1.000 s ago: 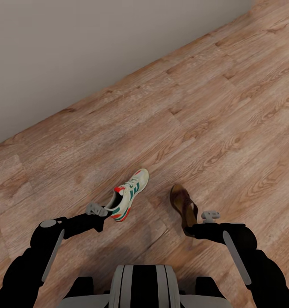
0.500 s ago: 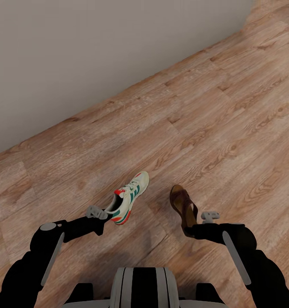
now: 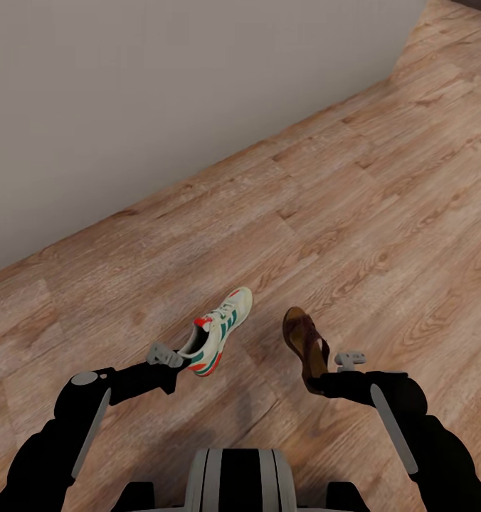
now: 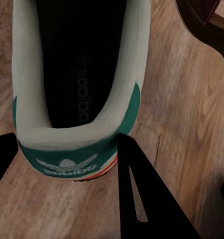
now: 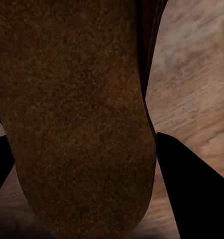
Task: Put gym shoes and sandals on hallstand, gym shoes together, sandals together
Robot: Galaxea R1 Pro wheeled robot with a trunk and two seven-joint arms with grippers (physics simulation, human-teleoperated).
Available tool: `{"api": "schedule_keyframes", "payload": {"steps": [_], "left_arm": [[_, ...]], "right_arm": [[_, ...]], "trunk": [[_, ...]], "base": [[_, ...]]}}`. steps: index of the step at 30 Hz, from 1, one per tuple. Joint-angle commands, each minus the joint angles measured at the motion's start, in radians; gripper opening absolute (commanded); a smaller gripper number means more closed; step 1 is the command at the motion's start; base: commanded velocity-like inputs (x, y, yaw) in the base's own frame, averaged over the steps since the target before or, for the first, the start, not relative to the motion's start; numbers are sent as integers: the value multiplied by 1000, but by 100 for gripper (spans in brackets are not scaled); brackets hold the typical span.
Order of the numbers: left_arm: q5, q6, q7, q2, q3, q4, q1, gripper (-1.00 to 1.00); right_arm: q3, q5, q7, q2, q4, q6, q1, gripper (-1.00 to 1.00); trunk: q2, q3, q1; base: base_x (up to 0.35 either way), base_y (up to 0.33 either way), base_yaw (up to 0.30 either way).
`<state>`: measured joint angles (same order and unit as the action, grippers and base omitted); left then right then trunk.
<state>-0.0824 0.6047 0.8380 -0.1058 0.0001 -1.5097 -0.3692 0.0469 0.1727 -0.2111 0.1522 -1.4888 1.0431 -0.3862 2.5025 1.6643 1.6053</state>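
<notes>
The robot holds one shoe in each arm, up above the light brown wood plank floor (image 3: 383, 185). The left gripper (image 3: 171, 359) has its black fingers (image 4: 147, 199) closed on the heel of a cream-white gym shoe with green side stripes and a red-orange tongue tab (image 3: 218, 331). In the left wrist view the fingers sit on both sides of the green heel patch of the gym shoe (image 4: 77, 74), and you can look down into its dark inside. The toe of the gym shoe points away from the robot, toward a plain grey wall (image 3: 127, 92). The right gripper (image 3: 320, 384) has its fingers closed on the heel end of a dark brown leather strap sandal (image 3: 304, 345). In the right wrist view the brown, rough-looking flat of the sandal (image 5: 72, 114) is very close to the camera, with a black finger on each side of it. The sandal also points away from the robot. The gym shoe and the sandal are near each other but do not touch. The grey wall meets the floor in a slanted line across the head view. The robot's grey and black body (image 3: 237, 480) shows low in the head view, between the two black arms.
</notes>
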Motion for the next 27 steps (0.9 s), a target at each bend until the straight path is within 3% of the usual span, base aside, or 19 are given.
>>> {"api": "schedule_keyframes", "payload": {"steps": [1,12,27], "left_arm": [[-10,3,7,-1,1,-1,0,-100],[-14,3,7,-2,6,-3,0,-100],[-14,3,7,-2,6,-1,0,-100]], "right_arm": [[0,5,2,1,-1,4,0,-100],[-1,4,4,1,2,4,0,-100],[4,1,5,0,1,4,0,-100]], "trunk": [[0,-3,-1],[-5,-46,-7],[-110,-93,-64]], "base": [[0,0,0],[0,0,0],[0,0,0]]}}
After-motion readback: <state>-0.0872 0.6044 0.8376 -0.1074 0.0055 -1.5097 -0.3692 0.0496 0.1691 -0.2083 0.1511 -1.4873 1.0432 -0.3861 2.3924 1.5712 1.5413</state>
